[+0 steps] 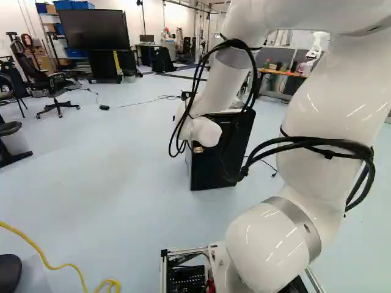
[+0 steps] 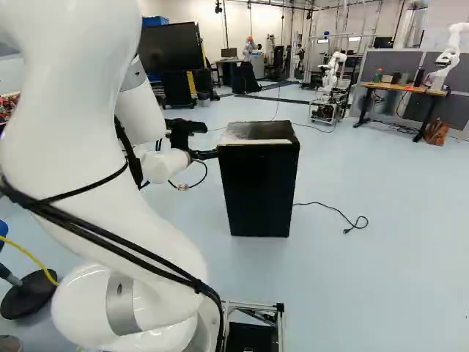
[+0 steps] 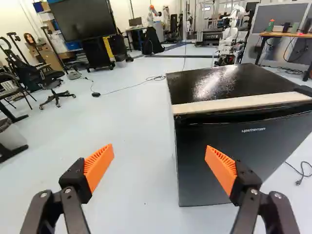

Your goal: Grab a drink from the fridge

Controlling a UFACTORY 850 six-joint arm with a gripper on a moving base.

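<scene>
Plainly, the black fridge (image 2: 259, 192) stands ahead, off to one side of the spread-open gripper (image 2: 206, 154).

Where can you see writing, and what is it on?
One word in pale letters: on the fridge's front, under the light strip. It looks like a brand name, so I won't read it out.
Anything else is too small or blurred to read.

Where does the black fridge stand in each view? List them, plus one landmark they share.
Left base view: just right of the middle, the fridge partly hidden by the arm.
Right base view: just right of the middle, its top in sight.
Wrist view: ahead of the open fingers, one overlapping its door.
Shared landmark: the big dark screen in the background.
</scene>
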